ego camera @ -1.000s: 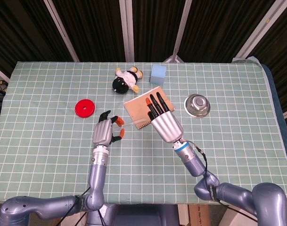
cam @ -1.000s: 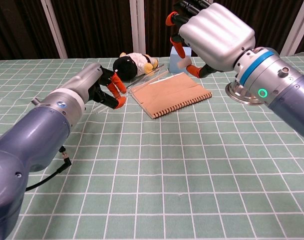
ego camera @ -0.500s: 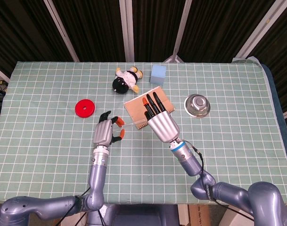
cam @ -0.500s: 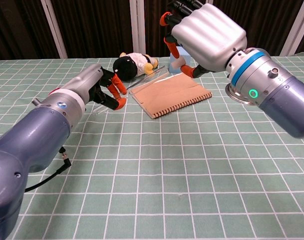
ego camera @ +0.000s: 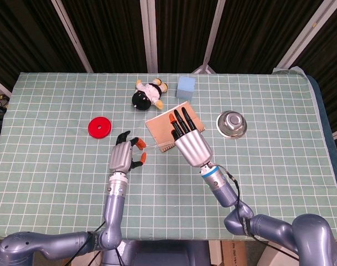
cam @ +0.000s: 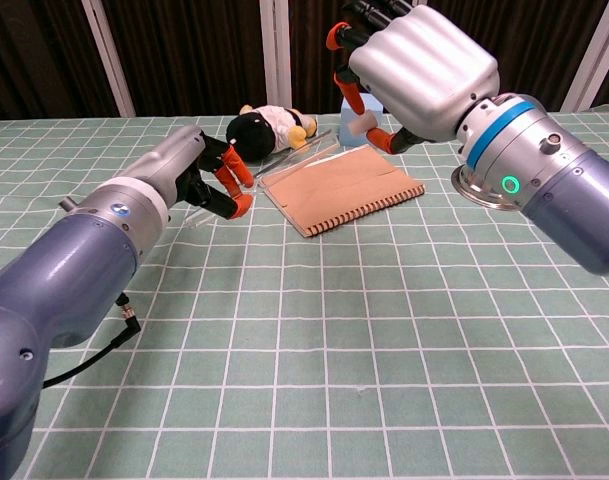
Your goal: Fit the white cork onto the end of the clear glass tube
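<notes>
Right hand (cam: pixel 414 60) is raised above the table w/ the white cork (cam: pixel 355 126) pinched between orange-tipped fingers (cam: pixel 336 37) & thumb; in the chest view the cork shows just under the palm, in front of the blue block (ego camera: pixel 185 87). From the head view the hand hangs over the near part of the brown spiral notebook (cam: pixel 341 190), fingers pointing away from the robot (cork hidden there).

Left hand (ego camera: pixel 124 155) sits low by the table, left of the notebook, fingers curled around one end of the clear glass tube (cam: pixel 296 152). The tube runs from that hand rightward over the notebook's near edge, toward the right hand; faint in both views, so exact end can't be made out. Cork & tube end are apart.

Also on the green checked cloth (ego camera: pixel 57 127): red disc (ego camera: pixel 100 127) left of the left hand, steel bowl (ego camera: pixel 231 123) right of the notebook
</notes>
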Robot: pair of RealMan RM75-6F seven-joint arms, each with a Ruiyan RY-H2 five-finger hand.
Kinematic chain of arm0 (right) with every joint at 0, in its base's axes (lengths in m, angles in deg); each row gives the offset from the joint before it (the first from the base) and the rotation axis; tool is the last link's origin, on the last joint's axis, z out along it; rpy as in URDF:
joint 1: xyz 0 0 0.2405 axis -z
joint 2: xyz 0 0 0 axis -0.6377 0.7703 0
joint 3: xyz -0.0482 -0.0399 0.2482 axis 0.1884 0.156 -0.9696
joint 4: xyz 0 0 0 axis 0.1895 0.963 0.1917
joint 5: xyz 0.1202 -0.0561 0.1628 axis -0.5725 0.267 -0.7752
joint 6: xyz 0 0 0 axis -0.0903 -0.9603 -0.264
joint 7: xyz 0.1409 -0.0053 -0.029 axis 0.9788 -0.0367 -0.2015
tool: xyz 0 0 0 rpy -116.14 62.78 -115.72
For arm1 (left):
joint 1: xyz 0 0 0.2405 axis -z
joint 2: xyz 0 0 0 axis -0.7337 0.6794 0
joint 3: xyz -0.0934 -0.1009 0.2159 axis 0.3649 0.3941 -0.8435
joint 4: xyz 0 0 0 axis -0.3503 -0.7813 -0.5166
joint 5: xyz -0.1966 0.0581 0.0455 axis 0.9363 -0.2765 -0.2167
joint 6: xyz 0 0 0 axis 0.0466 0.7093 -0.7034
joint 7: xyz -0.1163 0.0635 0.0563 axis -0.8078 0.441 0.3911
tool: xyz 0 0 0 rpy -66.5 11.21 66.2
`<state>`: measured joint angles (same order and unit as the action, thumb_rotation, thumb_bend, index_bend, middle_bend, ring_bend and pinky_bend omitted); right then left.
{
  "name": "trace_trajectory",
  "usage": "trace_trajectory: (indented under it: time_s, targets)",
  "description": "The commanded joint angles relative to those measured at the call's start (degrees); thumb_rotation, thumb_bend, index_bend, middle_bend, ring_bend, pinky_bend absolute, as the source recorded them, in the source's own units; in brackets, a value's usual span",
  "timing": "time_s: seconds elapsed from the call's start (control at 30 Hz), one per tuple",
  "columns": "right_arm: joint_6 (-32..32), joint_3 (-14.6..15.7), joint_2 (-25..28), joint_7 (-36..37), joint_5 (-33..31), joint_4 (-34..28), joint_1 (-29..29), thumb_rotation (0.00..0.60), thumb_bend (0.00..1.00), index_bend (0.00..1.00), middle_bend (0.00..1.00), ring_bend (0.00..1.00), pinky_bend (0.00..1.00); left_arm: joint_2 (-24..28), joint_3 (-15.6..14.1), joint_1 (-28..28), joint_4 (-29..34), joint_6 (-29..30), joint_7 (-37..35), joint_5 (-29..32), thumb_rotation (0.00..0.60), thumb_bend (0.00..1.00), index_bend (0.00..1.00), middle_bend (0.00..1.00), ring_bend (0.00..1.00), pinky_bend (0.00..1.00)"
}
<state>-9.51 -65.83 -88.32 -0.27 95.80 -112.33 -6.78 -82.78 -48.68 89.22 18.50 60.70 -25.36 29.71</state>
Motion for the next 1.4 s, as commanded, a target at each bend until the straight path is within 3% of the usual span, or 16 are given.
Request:
trace_trajectory:
  time_s: [0.03,1.4]
  targets:
    - [0.0,0.0,0.1,0.0,-0.1,-0.2,0.1,0.600,0.39,0.59,0.19,0.00,0.00,0.0,0.0,0.0,0.0,0.0,0.0,0.0,0.600,0.73,0.50,0.48,0.08,0.00]
    - [0.4,0.0,0.4,-2.2,-1.9,-2.6,0.2,0.600,0.39,0.59,0.19,0.00,0.00,-0.5,0.6,-0.3,0.2,0.2,-0.3,-0.4,0.600,0.73,0.50,0.48,0.09,0.00]
